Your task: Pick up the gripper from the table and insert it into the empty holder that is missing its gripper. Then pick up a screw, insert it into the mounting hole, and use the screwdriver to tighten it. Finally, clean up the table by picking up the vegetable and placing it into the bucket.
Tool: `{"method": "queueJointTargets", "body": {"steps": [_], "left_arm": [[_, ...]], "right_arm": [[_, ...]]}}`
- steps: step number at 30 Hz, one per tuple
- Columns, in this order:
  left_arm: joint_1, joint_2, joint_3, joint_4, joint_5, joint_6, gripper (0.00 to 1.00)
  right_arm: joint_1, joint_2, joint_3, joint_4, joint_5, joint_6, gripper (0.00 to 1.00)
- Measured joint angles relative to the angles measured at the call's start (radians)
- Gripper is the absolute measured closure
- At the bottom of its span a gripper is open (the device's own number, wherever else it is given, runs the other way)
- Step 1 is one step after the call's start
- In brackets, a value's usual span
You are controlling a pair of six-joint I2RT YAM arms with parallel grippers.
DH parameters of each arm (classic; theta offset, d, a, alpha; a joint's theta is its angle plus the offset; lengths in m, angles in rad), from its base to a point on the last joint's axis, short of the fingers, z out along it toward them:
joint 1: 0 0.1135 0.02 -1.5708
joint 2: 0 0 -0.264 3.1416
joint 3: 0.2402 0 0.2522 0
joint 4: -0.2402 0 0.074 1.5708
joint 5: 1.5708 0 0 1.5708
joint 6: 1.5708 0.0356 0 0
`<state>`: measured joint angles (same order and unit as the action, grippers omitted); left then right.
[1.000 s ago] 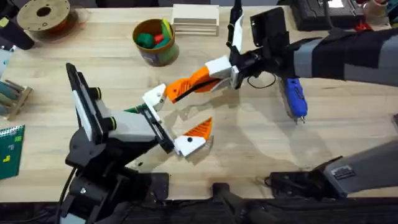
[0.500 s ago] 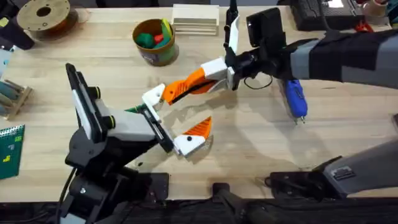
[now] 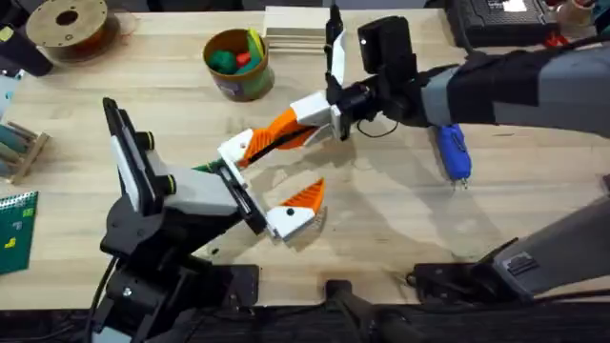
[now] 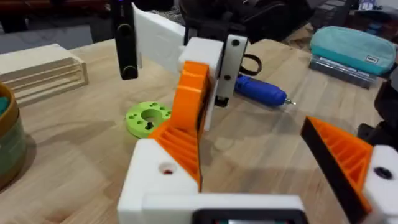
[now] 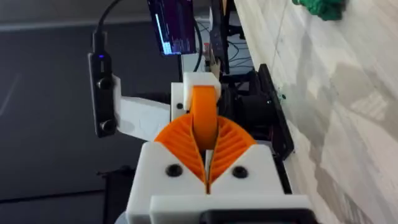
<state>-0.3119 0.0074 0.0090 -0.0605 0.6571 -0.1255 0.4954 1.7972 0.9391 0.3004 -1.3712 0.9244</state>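
Note:
My right gripper (image 3: 310, 112) reaches in from the right, shut on the orange ribbed gripper (image 3: 274, 131). It presses the piece's tip against the white holder (image 3: 236, 148), the far finger of my left gripper (image 3: 272, 181). The left gripper stands open; its near finger (image 3: 291, 219) carries its own orange wedge. In the left wrist view the orange gripper (image 4: 186, 124) lies slanted on the holder (image 4: 158, 183). The blue screwdriver (image 3: 452, 152) lies at the right. The bucket (image 3: 236, 65) holds green and red items. A green vegetable (image 3: 204, 168) peeks out beside the left arm. A dark screw stands in the lime-green ring disc.
A lime-green ring disc (image 4: 148, 118) lies under the two grippers. A wooden block stack (image 3: 300, 29) sits behind the bucket and a filament spool (image 3: 67, 24) at the far left corner. A green spiral notebook (image 3: 14, 224) lies at the left edge.
My right gripper has moved left with the orange gripper, bringing it closer onto the holder. The left arm has not moved.

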Motion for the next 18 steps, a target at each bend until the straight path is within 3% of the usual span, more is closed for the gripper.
{"method": "queueJointTargets", "body": {"steps": [18], "left_arm": [[0.007,0.0,0.0,0.0,-0.052,-0.006,0.014]], "right_arm": [[0.031,0.073,0.086,-0.002,-0.014,0.019,0.987]]}}
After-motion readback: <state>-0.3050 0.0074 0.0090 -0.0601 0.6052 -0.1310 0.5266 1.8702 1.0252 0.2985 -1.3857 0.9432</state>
